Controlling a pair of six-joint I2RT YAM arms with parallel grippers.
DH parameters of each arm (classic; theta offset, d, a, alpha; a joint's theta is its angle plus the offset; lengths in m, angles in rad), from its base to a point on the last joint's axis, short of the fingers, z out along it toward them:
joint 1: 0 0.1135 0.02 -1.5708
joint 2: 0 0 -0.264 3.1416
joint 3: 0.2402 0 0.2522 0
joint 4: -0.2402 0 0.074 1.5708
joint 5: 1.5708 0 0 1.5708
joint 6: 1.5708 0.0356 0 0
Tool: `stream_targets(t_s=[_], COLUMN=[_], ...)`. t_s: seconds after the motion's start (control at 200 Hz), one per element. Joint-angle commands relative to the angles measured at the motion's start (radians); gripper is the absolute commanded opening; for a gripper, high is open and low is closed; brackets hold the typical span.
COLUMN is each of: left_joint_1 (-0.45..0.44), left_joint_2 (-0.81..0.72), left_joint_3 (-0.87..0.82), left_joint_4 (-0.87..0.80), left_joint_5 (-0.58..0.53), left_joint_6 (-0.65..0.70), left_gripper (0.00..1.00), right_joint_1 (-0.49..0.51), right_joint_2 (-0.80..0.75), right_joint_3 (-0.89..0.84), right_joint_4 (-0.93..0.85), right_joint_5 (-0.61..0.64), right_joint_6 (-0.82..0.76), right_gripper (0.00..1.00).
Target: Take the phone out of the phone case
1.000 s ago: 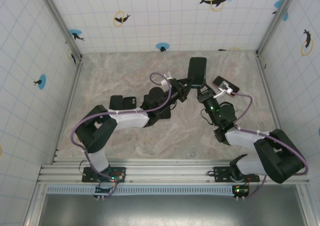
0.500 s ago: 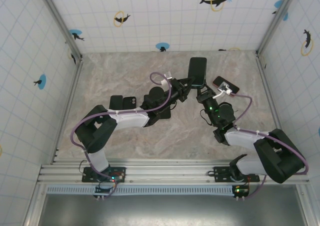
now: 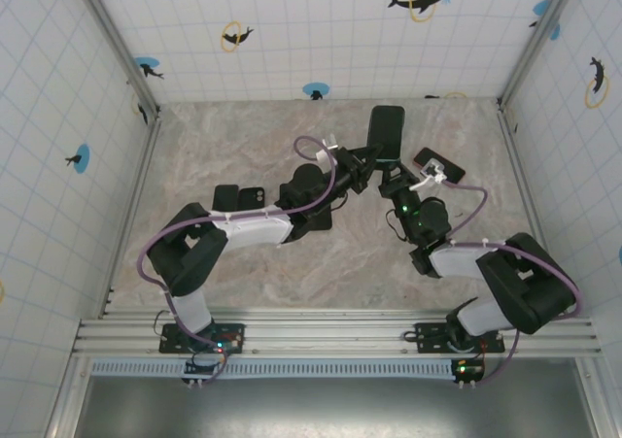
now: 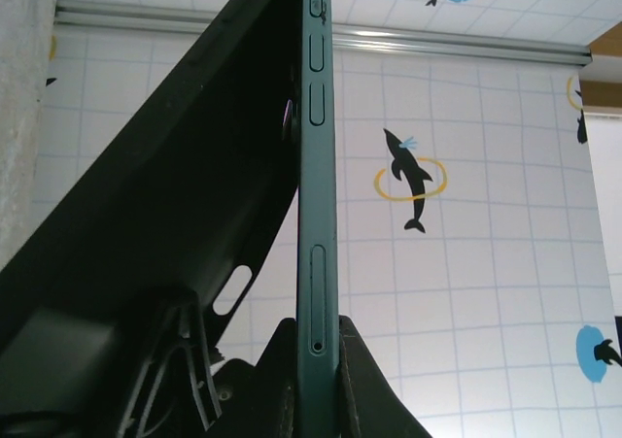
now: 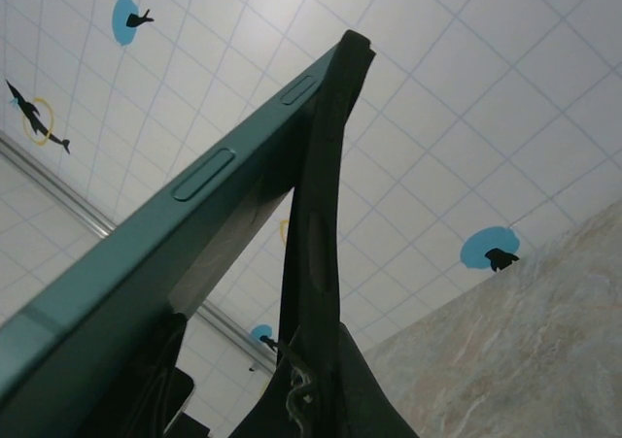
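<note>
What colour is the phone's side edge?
The phone's edge is dark teal; it shows clearest in the left wrist view.

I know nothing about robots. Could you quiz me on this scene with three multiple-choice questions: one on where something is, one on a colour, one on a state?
1. Where is the phone?
A. flat on the table
B. held up between both grippers
C. in a basket

2. What colour is the phone's edge?
A. teal
B. red
C. white

3. How does the case stand?
A. fully on the phone
B. lying alone on the table
C. partly peeled off the phone

Answers:
1 B: the left gripper pinches the phone and the right gripper pinches the case, both lifted off the table.
2 A: the left wrist view shows a teal edge with buttons.
3 C: the black case gapes from the phone at one end and meets it at the other.
</note>
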Motion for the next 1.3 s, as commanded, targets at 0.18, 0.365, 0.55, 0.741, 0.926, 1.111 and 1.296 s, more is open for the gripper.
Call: stream_targets(t_s=[0.18, 0.365, 0.55, 0.741, 0.926, 1.111, 1.296], left_joint_1=[0.003, 0.029, 0.043, 0.052, 0.055, 0.055, 0.057], left_joint_2=[-0.071, -0.121, -0.125, -0.111, -0.058, -0.001, 0.043], left_joint_3=[-0.017, -0.039, -0.11, -0.183, -0.22, -0.246, -0.274], left_joint_4=[0.101, 0.037, 0.026, 0.005, -0.022, -0.038, -0.025], left_joint_5=[0.054, 0.09, 0.108, 0.08, 0.059, 0.012, -0.038], left_joint_6=[0.02, 0.053, 0.048, 0.069, 0.086, 0.101, 0.1], left_gripper=[0.0, 0.0, 0.0, 0.0, 0.0, 0.0, 0.0], right_joint_1=[-0.021, -0.09, -0.151, -0.233, -0.273, -0.288, -0.297], right_joint_2=[-0.06, -0.12, -0.171, -0.213, -0.229, -0.226, -0.244], right_joint_3=[0.009, -0.009, -0.006, 0.014, -0.017, -0.07, -0.129], right_joint_4=[-0.148, -0.243, -0.292, -0.471, -0.539, -0.535, -0.561], right_joint_5=[0.107, 0.086, -0.03, -0.23, -0.367, -0.432, -0.416], right_joint_6=[-0.081, -0.065, -0.038, 0.043, 0.127, 0.187, 0.208], right_gripper=[0.0, 0.0, 0.0, 0.0, 0.0, 0.0, 0.0])
